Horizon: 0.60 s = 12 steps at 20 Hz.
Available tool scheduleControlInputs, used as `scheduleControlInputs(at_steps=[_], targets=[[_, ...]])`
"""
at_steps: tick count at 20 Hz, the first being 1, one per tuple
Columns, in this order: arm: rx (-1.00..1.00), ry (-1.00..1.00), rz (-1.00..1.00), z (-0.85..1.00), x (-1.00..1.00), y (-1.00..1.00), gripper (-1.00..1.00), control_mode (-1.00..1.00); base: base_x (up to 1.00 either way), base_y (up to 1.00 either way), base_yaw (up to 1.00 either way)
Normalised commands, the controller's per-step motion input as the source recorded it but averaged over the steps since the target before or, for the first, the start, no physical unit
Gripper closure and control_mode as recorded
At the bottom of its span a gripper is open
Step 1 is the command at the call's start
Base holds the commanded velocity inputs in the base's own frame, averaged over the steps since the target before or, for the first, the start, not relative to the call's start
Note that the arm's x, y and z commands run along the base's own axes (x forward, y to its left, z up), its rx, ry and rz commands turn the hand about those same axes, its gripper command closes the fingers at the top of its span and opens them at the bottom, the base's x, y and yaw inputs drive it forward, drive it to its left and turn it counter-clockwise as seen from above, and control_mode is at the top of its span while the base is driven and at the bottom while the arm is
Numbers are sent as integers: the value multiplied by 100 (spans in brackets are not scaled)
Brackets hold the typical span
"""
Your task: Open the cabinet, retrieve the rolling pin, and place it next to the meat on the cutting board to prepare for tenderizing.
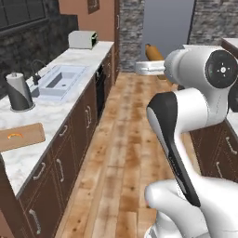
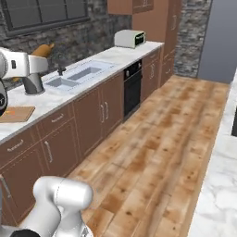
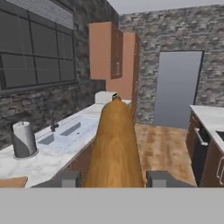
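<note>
Between the two finger tips at the bottom of the hand view, the rolling pin [image 3: 114, 148] is held clamped by the gripper [image 3: 113, 179], so the carry is judged under way, and a swing toward the cutting board [image 1: 21, 137] beside the meat [image 1: 15, 135] at lower left is called for.

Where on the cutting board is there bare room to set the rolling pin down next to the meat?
The cutting board is bare right of the meat. Marble counter lies open between board and sink. The paper towel holder crowds the back. The gripper holds the rolling pin.

both base views face down the counter [image 1: 69, 100]; hand view faces level.
</note>
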Motion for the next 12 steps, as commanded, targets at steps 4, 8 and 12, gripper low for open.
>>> scheduleControlInputs(at_steps=[4,8,12], targets=[[0,0,0,0,0,0,100,100,47,0,51],[0,0,0,0,0,0,100,100,98,0,53],[0,0,0,0,0,0,100,100,92,0,54]])
